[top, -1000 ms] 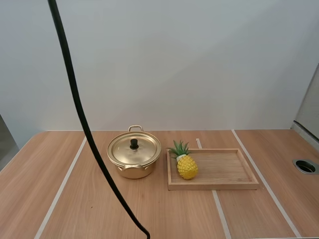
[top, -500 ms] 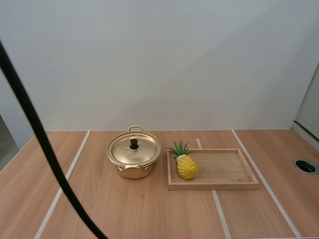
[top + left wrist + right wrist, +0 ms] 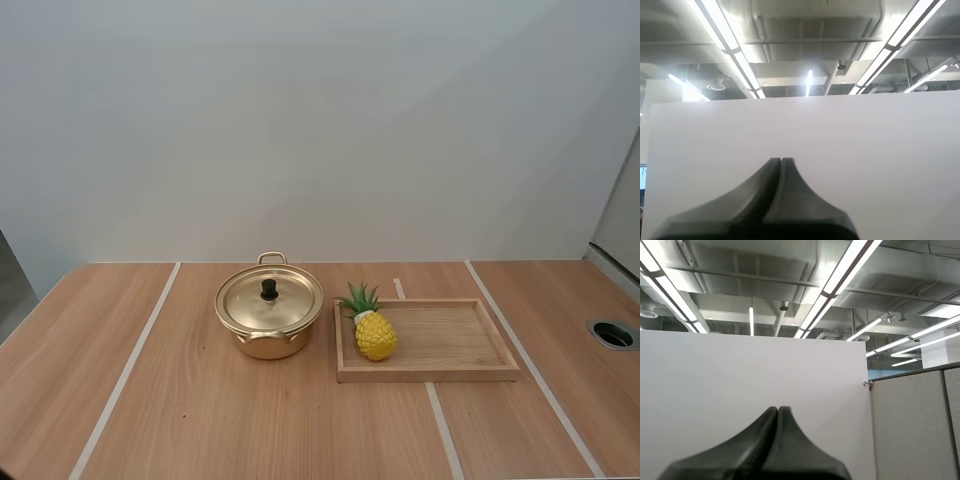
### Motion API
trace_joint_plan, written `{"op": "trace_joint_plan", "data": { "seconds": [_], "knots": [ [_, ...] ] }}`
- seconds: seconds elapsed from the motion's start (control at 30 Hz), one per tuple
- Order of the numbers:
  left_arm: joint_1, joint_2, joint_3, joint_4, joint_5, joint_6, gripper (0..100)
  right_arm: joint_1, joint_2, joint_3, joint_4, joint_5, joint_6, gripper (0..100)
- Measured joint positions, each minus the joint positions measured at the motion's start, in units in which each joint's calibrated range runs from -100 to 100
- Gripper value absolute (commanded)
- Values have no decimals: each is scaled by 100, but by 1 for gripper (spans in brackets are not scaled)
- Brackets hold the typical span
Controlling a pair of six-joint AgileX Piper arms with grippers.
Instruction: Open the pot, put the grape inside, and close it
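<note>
On the table [image 3: 250, 420] the lidded pot [image 3: 269, 318] sits beside a tray [image 3: 450, 372] holding a pineapple [image 3: 375, 335], not grapes, so your left tool [image 3: 781, 162] and right tool [image 3: 778, 410], both closed empty, may fetch the wrong fruit.

**Two black wedges, a seam down each**

Here are the left jaws: matte black, two halves pressed into one wedge, with a thin seam running down the centre. The tip is narrow and blunt, and the sides sweep out in smooth curves to a broad, rounded base. Over to the right jaws, and it's the same picture: charcoal black, same seam, same flared shoulders.
</note>
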Motion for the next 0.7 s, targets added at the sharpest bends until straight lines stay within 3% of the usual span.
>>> {"op": "trace_joint_plan", "data": {
  "seconds": [0.3,0.7],
  "knots": [
    [6,-372,1382,24,-416,-82,0,-198,-391,1321,0,-428,507,0],
    [6,-1116,3660,123,-1856,-94,0,-345,-950,3837,12,-2417,874,0]
  ]
}}
